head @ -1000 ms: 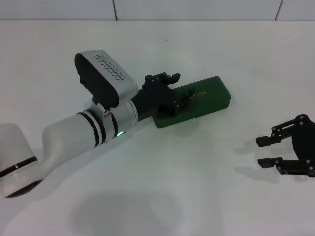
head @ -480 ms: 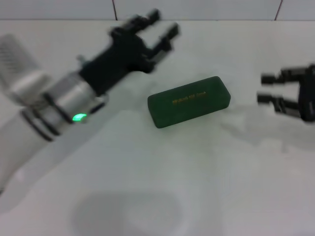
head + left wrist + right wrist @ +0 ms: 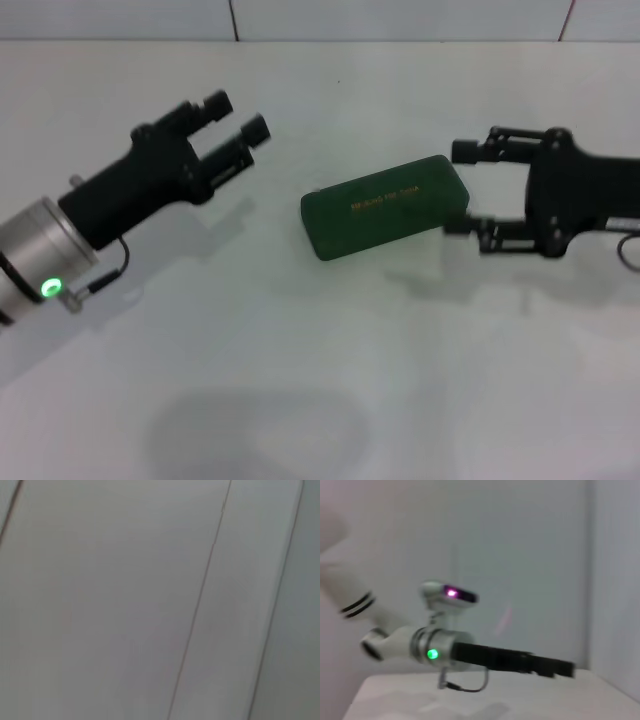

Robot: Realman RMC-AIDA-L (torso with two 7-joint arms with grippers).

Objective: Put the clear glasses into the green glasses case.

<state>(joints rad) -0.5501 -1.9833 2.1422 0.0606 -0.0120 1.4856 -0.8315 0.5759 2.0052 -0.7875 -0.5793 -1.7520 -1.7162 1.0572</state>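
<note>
The green glasses case (image 3: 385, 205) lies shut on the white table (image 3: 300, 350), its gold lettering facing up. The clear glasses are out of view in every frame. My left gripper (image 3: 235, 114) hangs open to the left of the case, well apart from it, pointing toward the back. My right gripper (image 3: 460, 190) is open at the case's right end, with one finger (image 3: 470, 151) behind the end and the other in front. I cannot tell whether they touch the case. The right wrist view shows the left arm and its black gripper (image 3: 545, 667) across the table.
A tiled wall (image 3: 400, 18) runs along the table's back edge. The left wrist view shows only pale panels with thin seams (image 3: 200, 600). A faint oval shadow (image 3: 255, 430) lies on the table near the front.
The left gripper lifted off the case and drew back to the left. The right gripper came in from the front right to the case's right end. The case stays shut in place.
</note>
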